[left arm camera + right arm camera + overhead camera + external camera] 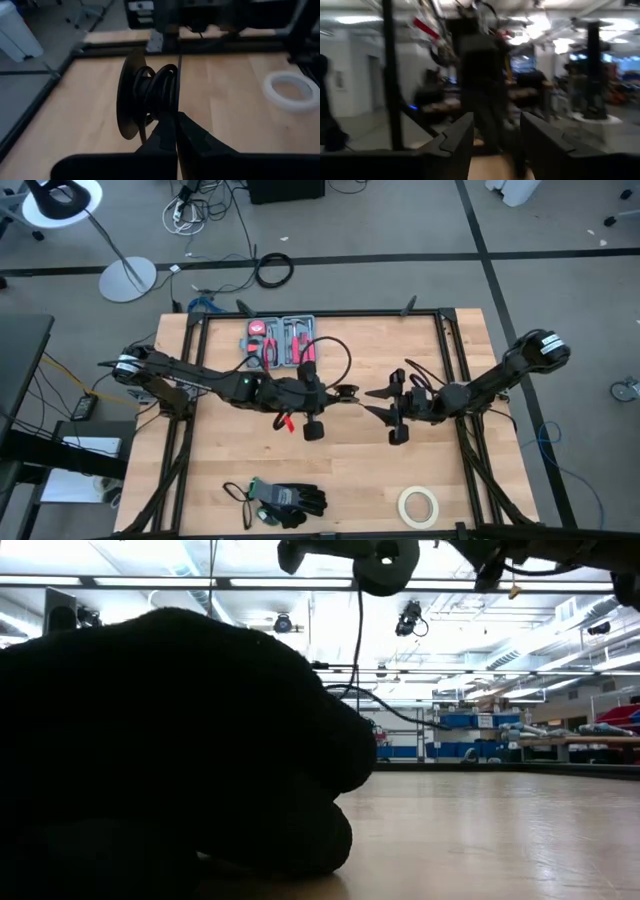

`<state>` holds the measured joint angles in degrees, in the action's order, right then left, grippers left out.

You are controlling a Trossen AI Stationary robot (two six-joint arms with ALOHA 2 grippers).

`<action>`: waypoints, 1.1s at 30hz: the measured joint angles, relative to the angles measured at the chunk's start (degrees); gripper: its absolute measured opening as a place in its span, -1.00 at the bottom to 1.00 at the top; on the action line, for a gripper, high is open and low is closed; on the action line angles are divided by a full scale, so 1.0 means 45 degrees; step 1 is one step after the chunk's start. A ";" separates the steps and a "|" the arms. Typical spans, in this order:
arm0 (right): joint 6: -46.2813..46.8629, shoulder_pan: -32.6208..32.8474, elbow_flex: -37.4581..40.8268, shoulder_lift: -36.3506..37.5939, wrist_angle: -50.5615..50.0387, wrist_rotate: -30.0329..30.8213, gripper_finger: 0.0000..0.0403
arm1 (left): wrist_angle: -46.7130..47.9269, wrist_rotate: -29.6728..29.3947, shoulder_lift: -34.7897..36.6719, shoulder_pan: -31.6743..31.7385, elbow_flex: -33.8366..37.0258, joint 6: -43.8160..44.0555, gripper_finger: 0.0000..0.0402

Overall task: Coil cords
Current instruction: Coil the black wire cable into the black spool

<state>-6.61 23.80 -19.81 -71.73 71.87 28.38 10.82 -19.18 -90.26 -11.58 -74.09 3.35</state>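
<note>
The left gripper (345,392) is positioned just left of the centre of the high view, above the table, and its fingers (167,135) are seen fully closed in the left wrist view, clamped on the cord (155,92). The cord is wound as a small round coil against a dark disc, held directly ahead of the fingertips. The right gripper (378,394) is located just right of centre, facing the left gripper and near it; its fingers (457,137) are partly open with nothing held between them. A red and grey tool case (280,340) is found at upper centre of the wooden table (450,480), black gloves (285,500) at lower centre-left, and a roll of white tape (419,505) at lower right.
</note>
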 joint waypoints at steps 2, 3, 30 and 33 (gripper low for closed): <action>-0.0045 0.0105 0.0000 0.0155 -0.1172 0.0775 -0.22 | 0.0839 0.0363 -0.0001 -0.0009 -0.0358 -0.0011 -1.00; 0.0070 0.0115 0.0000 0.0183 -0.1808 0.1127 -0.22 | 0.1234 0.0619 -0.0010 -0.0013 -0.0554 -0.0020 -1.00; 0.0998 -0.1076 -0.1247 -0.1663 -0.3762 -0.0077 -0.31 | -0.0491 0.1388 -0.0263 -0.0004 -0.1642 -0.2413 -1.00; 0.0660 -0.1076 -0.1307 -0.1669 -0.3733 0.0200 -0.33 | -0.0410 0.1330 -0.0267 -0.0060 -0.1621 -0.2399 -1.00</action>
<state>-3.64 18.96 -25.69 -79.24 55.07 29.28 8.98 -13.20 -91.46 -11.85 -81.38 -7.45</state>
